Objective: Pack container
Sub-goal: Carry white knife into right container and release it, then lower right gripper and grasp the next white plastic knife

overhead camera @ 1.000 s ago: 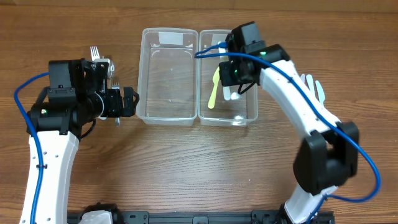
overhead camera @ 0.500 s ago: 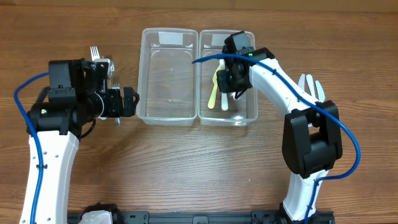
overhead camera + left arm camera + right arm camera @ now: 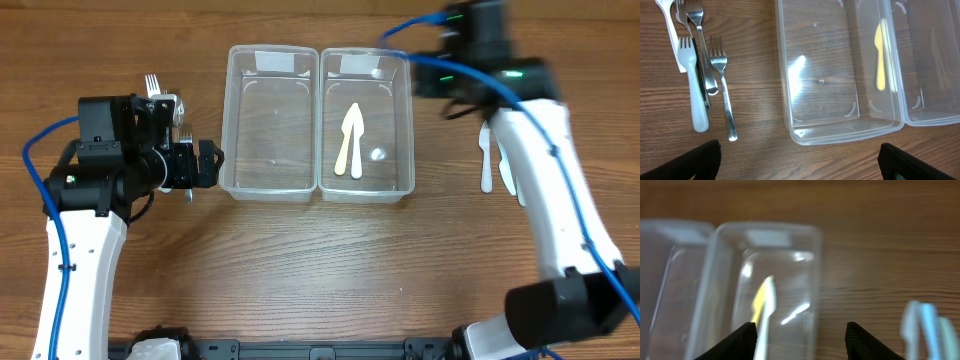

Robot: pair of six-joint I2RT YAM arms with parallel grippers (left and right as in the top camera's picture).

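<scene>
- Wooden table point(image 3: 300, 270) carries everything; nearest the base, the left gripper point(image 3: 206, 163) hangs spread and empty beside the bare left container point(image 3: 270, 130).
- The right container point(image 3: 395, 120) holds yellow and white cutlery point(image 3: 350, 145).
- Farther back, the right gripper point(image 3: 802, 337) is parted, carrying nothing.
- Likely next is the loose white cutlery point(image 3: 487, 160) at right: straddle one handle squarely and lift it singly.

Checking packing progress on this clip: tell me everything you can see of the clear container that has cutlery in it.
The container is a clear plastic rectangular tub with rounded corners. It is open-topped, with no lid in view, and stands upright on the wooden table. One long side sits against a matching empty tub. A pale patch shows at its far end. On its floor lie a yellow utensil and a white utensil, their tips meeting in a narrow V.
</scene>
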